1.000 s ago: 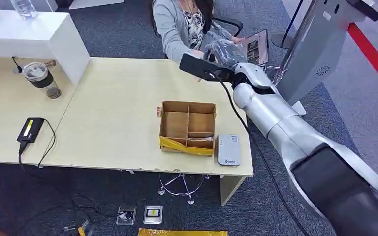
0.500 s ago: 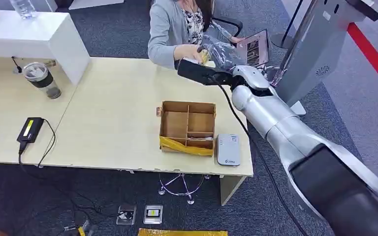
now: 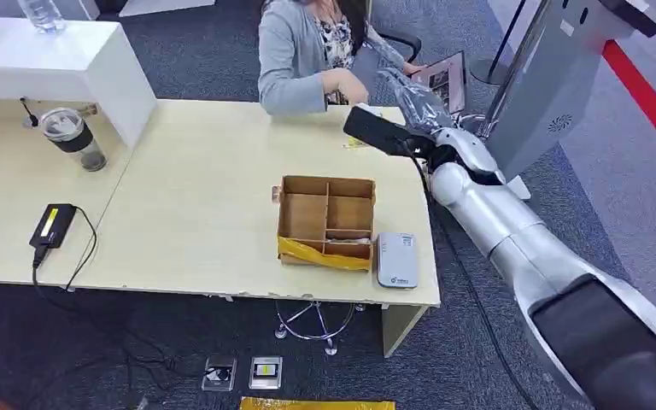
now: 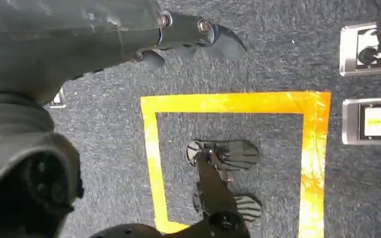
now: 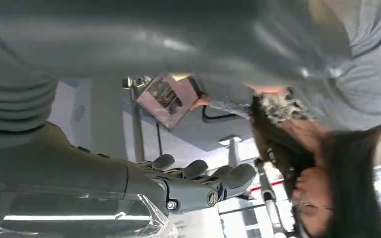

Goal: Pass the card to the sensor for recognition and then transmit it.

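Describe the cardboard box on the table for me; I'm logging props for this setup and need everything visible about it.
The cardboard box is a shallow, open-topped brown tray, split by cardboard dividers into several compartments. Yellow tape runs along its near wall, wrinkled and partly peeling. It sits flat on the pale wooden table near the front edge, right beside a grey card reader at its near right corner; whether they touch is unclear. Something pale lies in a near compartment, too small to identify. Nothing grips the box.

Table: pale wooden desk [image 3: 196,188]
Centre: brown cardboard divider box [image 3: 325,220], grey card reader [image 3: 396,260] just beside
Left: lidded glass jar [image 3: 73,137], black adapter [image 3: 53,225]
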Robot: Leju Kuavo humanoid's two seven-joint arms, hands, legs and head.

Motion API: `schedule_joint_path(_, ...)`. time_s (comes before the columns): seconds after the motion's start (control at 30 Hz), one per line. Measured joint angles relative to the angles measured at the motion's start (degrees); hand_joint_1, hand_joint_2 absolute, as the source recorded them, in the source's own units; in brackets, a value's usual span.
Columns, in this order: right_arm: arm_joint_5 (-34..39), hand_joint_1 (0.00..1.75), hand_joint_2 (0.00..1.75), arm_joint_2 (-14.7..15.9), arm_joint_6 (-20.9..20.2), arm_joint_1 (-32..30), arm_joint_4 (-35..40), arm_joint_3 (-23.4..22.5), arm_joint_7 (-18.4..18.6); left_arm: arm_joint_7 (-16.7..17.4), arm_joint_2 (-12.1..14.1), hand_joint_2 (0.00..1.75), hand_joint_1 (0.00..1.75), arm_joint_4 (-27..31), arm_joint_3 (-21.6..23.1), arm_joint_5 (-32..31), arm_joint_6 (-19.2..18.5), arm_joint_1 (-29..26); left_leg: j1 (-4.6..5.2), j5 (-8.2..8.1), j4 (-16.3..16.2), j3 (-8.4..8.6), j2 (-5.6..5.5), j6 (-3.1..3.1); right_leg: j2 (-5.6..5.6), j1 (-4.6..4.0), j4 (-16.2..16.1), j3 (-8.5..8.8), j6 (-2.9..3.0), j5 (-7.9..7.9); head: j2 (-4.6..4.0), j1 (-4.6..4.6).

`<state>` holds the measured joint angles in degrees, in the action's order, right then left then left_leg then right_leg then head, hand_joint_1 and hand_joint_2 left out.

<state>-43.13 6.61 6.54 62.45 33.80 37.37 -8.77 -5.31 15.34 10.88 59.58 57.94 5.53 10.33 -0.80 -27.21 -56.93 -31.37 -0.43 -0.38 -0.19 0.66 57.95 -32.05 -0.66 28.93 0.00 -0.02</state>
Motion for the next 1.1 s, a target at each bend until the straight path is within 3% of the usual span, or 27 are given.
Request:
schedule_joint_path(0.37,1.4,0.00,0.00,15.5,-5.2,-8.5,25.4,-5.6,7.8,-0.7,1.4,0.00,0.00,-0.6,0.0,1.2,0.0,-1.2,0.00,-0.03,0.0,-0.01,0.03,-0.03,-0.01,0.00,0.0,-0.01,-0.01,-0.01,0.00,0.04)
schedule_joint_path(0.6,1.8,0.00,0.00,23.7,-6.8,-15.8,40.6,-8.5,12.2,-0.7,1.5,0.00,0.00,-0.8,-0.1,2.7,0.2,-1.3,0.00,-0.06,-0.1,0.03,0.10,0.00,0.01,0.00,0.0,0.02,-0.01,-0.01,0.00,0.00)
schedule_joint_path(0.77,-1.7,0.00,0.00,29.7,-9.7,-23.1,54.7,-11.4,18.7,-0.5,1.6,0.00,0.00,-0.8,-0.2,3.5,0.6,-1.3,0.00,-0.08,0.0,-0.01,0.11,0.02,0.01,0.01,0.0,0.00,-0.01,-0.01,0.00,-0.02)
schedule_joint_path(0.87,-3.6,0.00,0.00,32.6,-10.7,-25.5,62.3,-12.9,20.1,-0.5,1.6,0.00,0.00,-0.8,-0.2,3.8,0.7,-1.3,-0.01,-0.10,0.0,0.00,0.15,-0.01,0.03,0.00,0.0,-0.02,-0.01,-0.01,0.00,0.02)
schedule_joint_path(1.1,-11.1,0.00,0.00,34.3,-15.9,-28.8,71.5,-14.0,22.8,-0.4,1.4,0.00,0.00,-0.8,-0.3,6.2,0.7,-1.3,-0.01,-0.09,0.0,0.01,0.15,0.00,0.04,0.00,0.0,-0.01,-0.01,-0.01,0.00,0.00)
